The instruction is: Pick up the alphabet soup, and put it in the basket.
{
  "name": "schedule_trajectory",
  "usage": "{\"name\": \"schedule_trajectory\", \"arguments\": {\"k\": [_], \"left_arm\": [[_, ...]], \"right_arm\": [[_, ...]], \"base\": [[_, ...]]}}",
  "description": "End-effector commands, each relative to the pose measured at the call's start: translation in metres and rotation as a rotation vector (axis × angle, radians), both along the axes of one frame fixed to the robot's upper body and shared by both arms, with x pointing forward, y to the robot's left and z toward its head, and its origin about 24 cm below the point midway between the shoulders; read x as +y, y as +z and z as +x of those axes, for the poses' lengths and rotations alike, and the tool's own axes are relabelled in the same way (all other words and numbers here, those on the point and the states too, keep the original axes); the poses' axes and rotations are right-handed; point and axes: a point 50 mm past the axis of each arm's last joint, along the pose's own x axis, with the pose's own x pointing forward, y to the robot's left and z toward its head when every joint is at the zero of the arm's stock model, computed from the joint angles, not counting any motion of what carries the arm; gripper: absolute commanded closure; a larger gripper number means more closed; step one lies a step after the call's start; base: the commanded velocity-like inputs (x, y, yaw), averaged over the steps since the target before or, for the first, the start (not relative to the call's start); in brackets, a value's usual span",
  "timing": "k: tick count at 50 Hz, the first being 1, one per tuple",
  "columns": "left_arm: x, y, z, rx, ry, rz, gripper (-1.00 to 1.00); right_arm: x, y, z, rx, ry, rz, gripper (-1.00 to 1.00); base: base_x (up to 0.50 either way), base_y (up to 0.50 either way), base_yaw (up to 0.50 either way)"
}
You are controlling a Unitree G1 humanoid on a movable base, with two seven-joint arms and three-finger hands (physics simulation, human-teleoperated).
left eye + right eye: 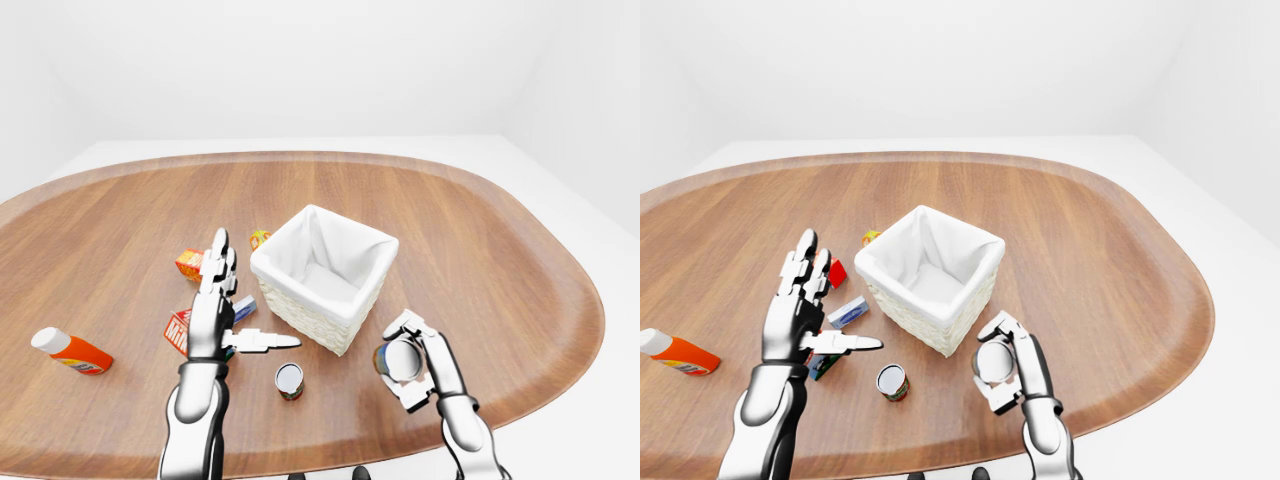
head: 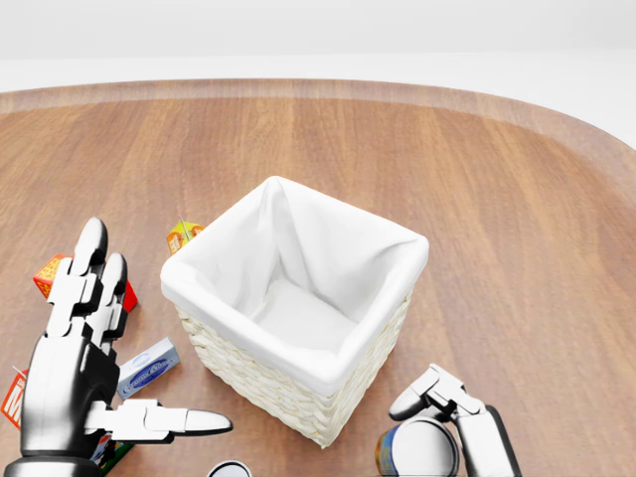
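Note:
The alphabet soup can (image 2: pixel 417 449), with a silver lid and a blue and orange label, is held above the wooden table at the bottom right of the head view. My right hand (image 1: pixel 412 352) is shut on it, fingers wrapped over its top and side. The white-lined wicker basket (image 1: pixel 300 318) stands just up and to the left of the can, and its inside shows only the cloth lining. My left hand (image 1: pixel 238 308) hovers open to the left of the basket, fingers straight up and thumb pointing at the basket, holding nothing.
A second small can (image 1: pixel 289 381) stands upright below the basket. Small boxes lie left of the basket: an orange one (image 1: pixel 190 263), a yellow one (image 1: pixel 259 238), a red one (image 1: pixel 177 332) and a blue-white one (image 2: pixel 147 366). An orange bottle (image 1: pixel 70 350) lies far left.

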Motion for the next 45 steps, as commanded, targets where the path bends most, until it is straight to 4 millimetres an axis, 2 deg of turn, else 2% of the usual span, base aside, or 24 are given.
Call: {"name": "schedule_trajectory", "arguments": {"k": [1, 8, 21, 24, 37, 45], "left_arm": [[0.000, 0.001, 0.000, -0.001, 0.000, 0.000, -1.00], [0.000, 0.001, -0.001, -0.001, 0.000, 0.000, -1.00], [-0.001, 0.000, 0.000, 0.001, 0.000, 0.002, -1.00], [-0.001, -0.002, 0.001, 0.003, -0.002, 0.004, -1.00], [-0.002, -0.002, 0.001, 0.005, -0.004, 0.005, -1.00], [-0.003, -0.003, 0.001, 0.007, -0.006, 0.007, -1.00]], "right_arm": [[-0.009, 0.028, 0.000, -0.108, -0.051, 0.077, 1.00], [-0.012, 0.036, -0.002, -0.142, -0.067, 0.088, 1.00], [-0.016, 0.080, -0.009, -0.324, -0.102, 0.124, 1.00], [-0.015, 0.091, -0.011, -0.356, -0.101, 0.124, 1.00], [-0.010, 0.111, -0.013, -0.409, -0.090, 0.101, 1.00], [0.000, 0.131, -0.014, -0.478, -0.058, 0.071, 1.00]], "base": [[0.00, 0.00, 0.00], [0.00, 0.00, 0.00], [0.00, 0.00, 0.00], [0.00, 0.00, 0.00], [0.00, 0.00, 0.00], [0.00, 0.00, 0.00]]}}
